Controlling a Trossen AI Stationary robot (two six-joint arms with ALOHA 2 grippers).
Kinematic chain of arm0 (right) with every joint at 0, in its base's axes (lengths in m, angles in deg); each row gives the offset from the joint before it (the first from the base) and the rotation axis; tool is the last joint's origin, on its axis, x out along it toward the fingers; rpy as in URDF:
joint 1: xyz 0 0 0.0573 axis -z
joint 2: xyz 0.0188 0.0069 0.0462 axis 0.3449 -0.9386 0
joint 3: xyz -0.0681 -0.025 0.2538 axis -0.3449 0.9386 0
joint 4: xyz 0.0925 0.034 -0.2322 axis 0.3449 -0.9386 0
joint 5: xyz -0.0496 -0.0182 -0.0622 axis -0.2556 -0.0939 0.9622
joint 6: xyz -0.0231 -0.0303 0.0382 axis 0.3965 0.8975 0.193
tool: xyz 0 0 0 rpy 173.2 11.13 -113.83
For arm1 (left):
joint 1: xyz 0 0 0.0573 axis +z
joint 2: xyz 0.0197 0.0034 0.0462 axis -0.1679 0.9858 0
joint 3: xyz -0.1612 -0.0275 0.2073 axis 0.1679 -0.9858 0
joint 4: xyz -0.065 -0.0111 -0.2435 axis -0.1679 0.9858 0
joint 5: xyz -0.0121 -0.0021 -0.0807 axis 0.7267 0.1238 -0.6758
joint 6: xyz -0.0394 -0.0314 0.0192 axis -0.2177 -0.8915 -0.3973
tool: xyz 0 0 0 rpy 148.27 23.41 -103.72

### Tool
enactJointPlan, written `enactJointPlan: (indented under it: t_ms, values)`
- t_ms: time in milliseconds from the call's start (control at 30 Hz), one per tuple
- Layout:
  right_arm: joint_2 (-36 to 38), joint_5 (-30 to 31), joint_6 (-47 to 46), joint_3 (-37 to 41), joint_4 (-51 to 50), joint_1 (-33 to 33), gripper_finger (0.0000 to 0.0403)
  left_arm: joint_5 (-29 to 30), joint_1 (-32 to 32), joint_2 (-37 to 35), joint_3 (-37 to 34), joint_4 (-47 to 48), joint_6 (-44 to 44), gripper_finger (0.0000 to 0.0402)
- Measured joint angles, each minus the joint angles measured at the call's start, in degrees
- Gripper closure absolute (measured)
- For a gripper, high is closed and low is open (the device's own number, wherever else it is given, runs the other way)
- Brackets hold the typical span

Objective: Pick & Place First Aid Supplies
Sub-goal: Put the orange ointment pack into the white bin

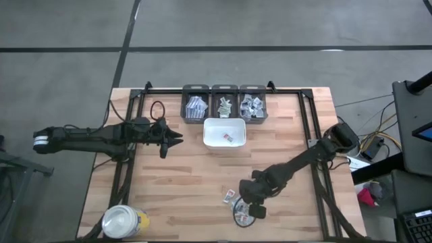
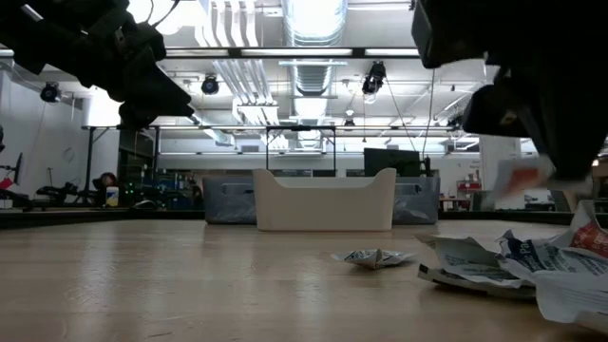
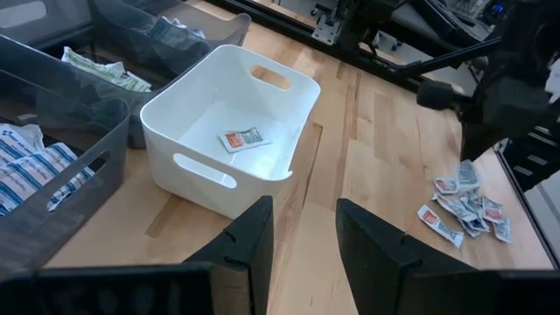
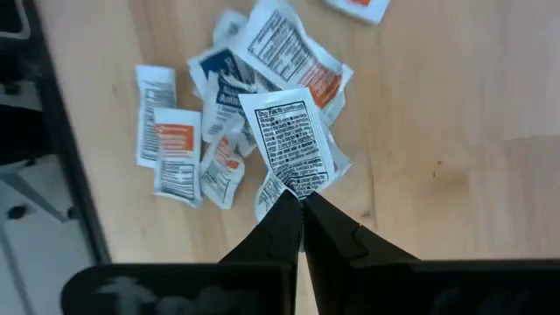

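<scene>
Your right gripper [image 4: 302,203] is pinched on 1 white packet [image 4: 293,142], its long axis running straight out from the fingertips, above the sachet pile [image 4: 229,114] near the table's front edge. Bare wood separates it from the white tray [image 3: 229,112]; your left gripper [image 3: 304,229] hangs parted beside that tray.

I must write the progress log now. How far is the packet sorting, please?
Done: one packet lies in the white tray. In hand: the right end effector is shut on a packet with black print, above the pile. Left: the pile on the table. The left end effector waits open near the tray.
</scene>
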Motion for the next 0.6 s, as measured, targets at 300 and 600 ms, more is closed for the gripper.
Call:
enactJointPlan:
  t_ms: [300, 600]
  values:
    - [6.37, -0.99, 4.04, 0.01, 3.59, 6.4, 0.0392, 0.0, 0.0, -0.01, 0.0, -0.33, 0.78, 0.0282]
    - [8.95, 10.21, 9.5, -2.23, 4.26, 19.41, 0.0392, -0.01, 0.02, 0.07, 0.0, -2.66, 0.94, 0.0282]
